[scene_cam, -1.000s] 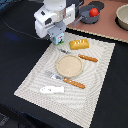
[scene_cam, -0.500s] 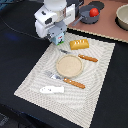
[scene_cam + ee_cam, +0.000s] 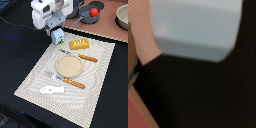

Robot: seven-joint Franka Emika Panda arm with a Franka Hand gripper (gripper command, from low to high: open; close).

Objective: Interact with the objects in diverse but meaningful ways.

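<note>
The gripper (image 3: 56, 31) hangs right over the milk carton (image 3: 58, 36); the fingers do not clasp it. The wrist view gives only a blurred pale block (image 3: 198, 27). Beside it lies the bread loaf (image 3: 79, 44); farther off, the fish piece (image 3: 52, 90).

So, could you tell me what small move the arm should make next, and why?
Probably a slow, short rise away from the placemat. The gripper appears open above the milk carton, which stands upright at the mat's far corner, beside the bread loaf. Its base already touches the mat, so rise gently after releasing.
</note>
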